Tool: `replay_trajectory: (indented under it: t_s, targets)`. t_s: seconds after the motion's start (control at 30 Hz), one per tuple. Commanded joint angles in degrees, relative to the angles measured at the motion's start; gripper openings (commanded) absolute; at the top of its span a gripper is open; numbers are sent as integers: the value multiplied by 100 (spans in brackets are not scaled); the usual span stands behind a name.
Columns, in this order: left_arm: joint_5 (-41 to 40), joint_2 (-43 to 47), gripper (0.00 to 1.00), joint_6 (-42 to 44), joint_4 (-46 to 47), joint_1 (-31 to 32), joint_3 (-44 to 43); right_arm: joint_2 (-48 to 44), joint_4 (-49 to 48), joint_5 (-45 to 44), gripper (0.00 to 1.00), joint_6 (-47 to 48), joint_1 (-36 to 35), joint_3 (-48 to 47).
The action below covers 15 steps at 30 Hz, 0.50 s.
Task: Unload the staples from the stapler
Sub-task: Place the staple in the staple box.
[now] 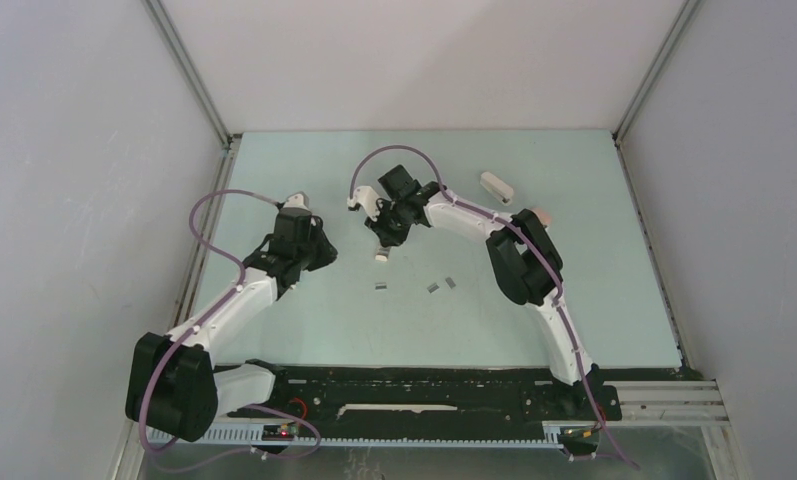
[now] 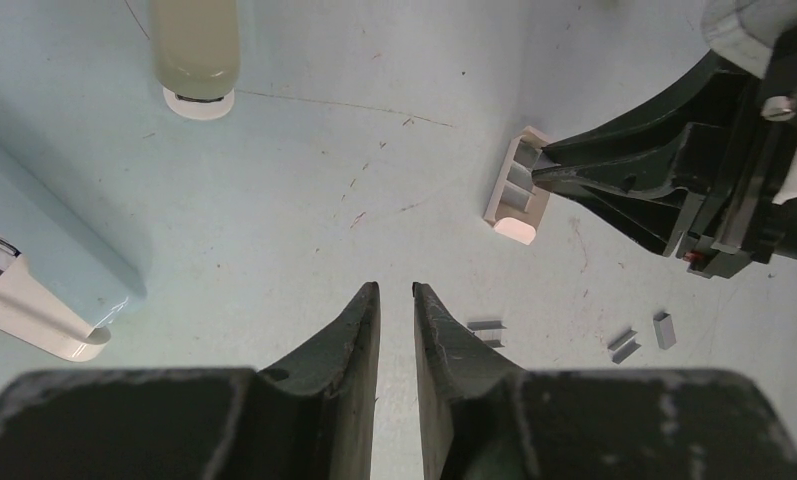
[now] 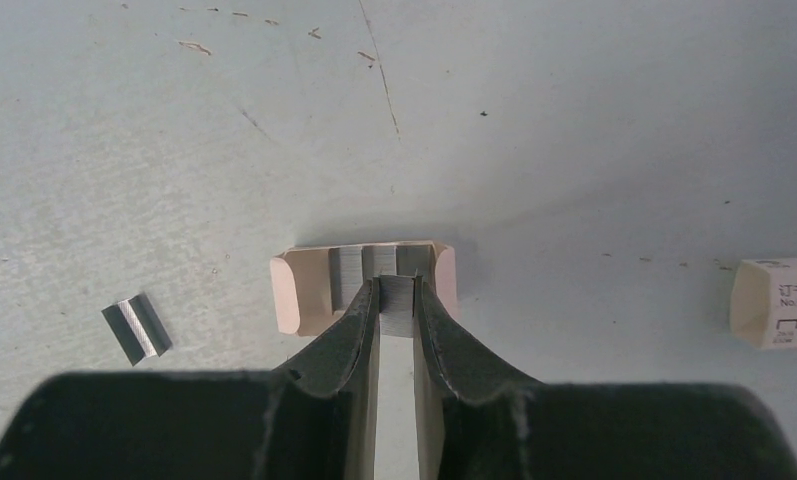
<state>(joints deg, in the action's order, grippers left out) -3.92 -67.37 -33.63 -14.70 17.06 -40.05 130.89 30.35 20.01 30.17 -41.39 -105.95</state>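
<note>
The right fingers [image 3: 396, 292] are clenched on a staple strip [image 3: 398, 305] held just over a small beige tray [image 3: 292, 290] near the middle of the worktop [image 3: 574, 120]. Pinching across the strip's narrow width looks meant to fit it down into the tray. Three loose staples [image 1: 381, 287] lie on the worktop on the near side of the tray, apparently set apart as already unloaded. The left fingers [image 2: 395, 295] are released, narrowly parted and empty. They hover off to the left of the tray, probably so they can steady it if it shifts.
</note>
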Motion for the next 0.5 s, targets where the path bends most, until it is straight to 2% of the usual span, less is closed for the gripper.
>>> replay_trajectory:
  t_s: [0.0,0.47]
  targets:
    - [-73,51,24,-87,99,-40,120,93,84,4,22,129,-57,-303]
    - [-40,58,24,-85,102,-70,123,174,126,-50,26,164,-63,-372]
